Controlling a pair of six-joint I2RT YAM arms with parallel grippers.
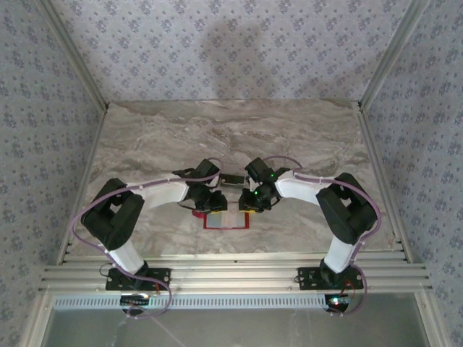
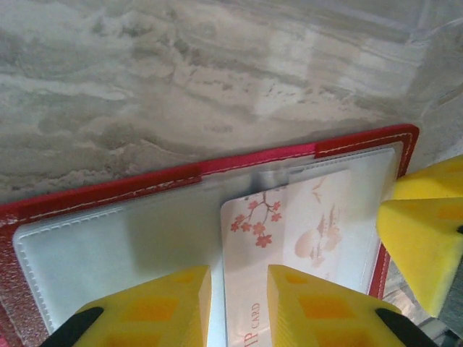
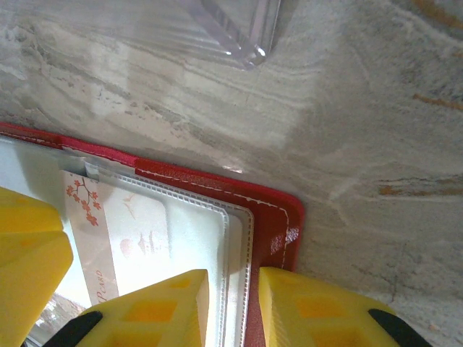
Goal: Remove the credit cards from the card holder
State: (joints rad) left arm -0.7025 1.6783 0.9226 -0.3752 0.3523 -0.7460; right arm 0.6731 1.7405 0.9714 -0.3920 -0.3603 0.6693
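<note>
The red card holder (image 1: 226, 223) lies open and flat on the marble table, near the front, with both grippers on it. In its clear right-hand pocket sits a pale credit card (image 2: 253, 238) printed with red blossoms, its left part slid out of the pocket. My left gripper (image 2: 237, 278) points down at that card, yellow fingers slightly apart on either side of a strip of it, gripping nothing. My right gripper (image 3: 233, 278) stands over the holder's right edge (image 3: 278, 224), one finger on the clear pocket and one on the red cover, jaws slightly apart. The same card (image 3: 137, 238) shows in the right wrist view.
A clear plastic box (image 3: 231, 29) lies on the table just beyond the holder, between the two wrists (image 1: 231, 181). Patterned walls and metal rails (image 1: 383, 166) close in the table on three sides. The marble top (image 1: 231, 130) stretches beyond the arms.
</note>
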